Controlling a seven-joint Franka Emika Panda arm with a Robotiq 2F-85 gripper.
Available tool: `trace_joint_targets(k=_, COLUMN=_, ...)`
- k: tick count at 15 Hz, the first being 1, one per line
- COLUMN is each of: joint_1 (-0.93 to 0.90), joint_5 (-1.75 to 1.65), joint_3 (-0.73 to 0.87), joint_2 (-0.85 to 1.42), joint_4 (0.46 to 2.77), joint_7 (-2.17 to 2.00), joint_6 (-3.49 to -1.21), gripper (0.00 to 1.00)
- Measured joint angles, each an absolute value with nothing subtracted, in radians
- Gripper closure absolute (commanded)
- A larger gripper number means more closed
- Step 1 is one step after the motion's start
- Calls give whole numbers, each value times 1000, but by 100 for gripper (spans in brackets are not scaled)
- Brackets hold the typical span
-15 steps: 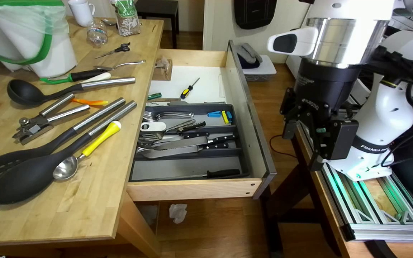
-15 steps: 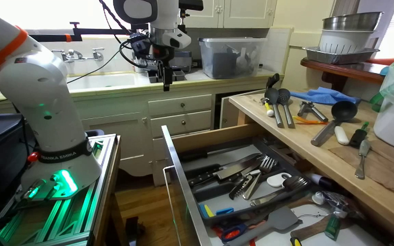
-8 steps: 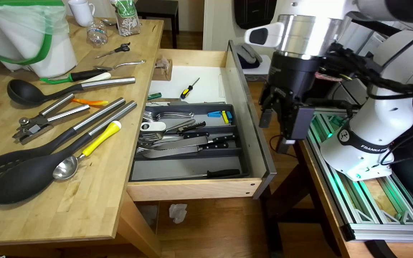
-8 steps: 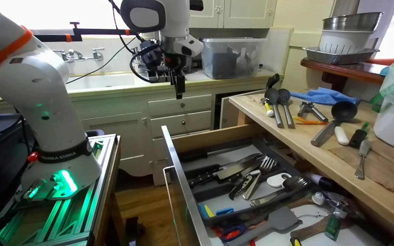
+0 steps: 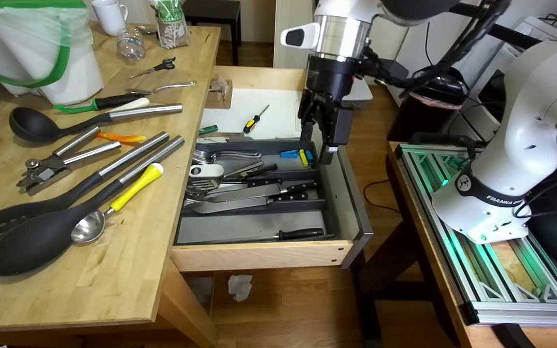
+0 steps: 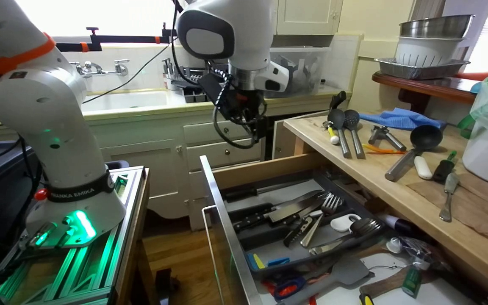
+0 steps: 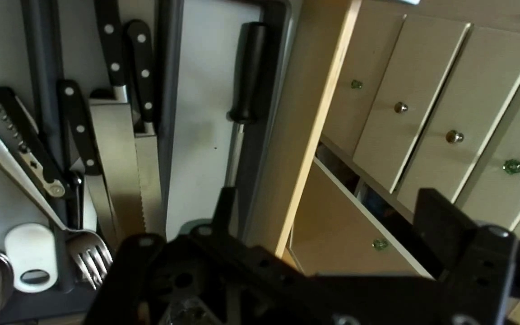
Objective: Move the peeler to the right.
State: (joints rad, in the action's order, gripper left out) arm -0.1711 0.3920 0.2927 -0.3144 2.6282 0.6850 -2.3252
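Above the open drawer (image 5: pixel 264 255), the gripper (image 5: pixel 316 148) hangs with fingers spread, pinching nothing; reaching seems in hand. Inside, the white handle (image 7: pixel 31 250), probably the peeler, next calls for alignment, then descent.

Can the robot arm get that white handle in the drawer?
Probably yes: the drawer is pulled out, nothing lies over the handle, and the gripper stands open. The tray wall close beside the handle might make grabbing tricky.

Kitchen setting: sink (image 6: pixel 134 101) and wall-mounted faucet (image 6: pixel 92 69) above pale painted cabinets (image 6: pixel 142 169), open drawer (image 5: pixel 259 256) holding knives (image 7: pixel 114 158) and forks (image 6: pixel 331 203), ladle (image 5: pixel 87 123), can opener (image 5: pixel 49 166) and slotted spoon (image 5: pixel 65 197) lying on wooden worktop (image 5: pixel 109 285).
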Motion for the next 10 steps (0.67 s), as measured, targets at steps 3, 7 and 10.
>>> trace_joint_targets(k=3, joint_1=-149, joint_5=392, joint_3=295, joint_2=-187, joint_4=2515, joint_7=771, joint_6=-2253, gripper=0)
trace_joint_targets(k=7, joint_1=-145, joint_5=393, joint_3=290, joint_2=-116, joint_4=2466, joint_7=780, joint_6=-2240, gripper=0)
trace_joint_targets(k=10, joint_1=-134, joint_5=393, joint_3=277, joint_2=-115, joint_4=2464, joint_7=780, joint_6=-2239, gripper=0)
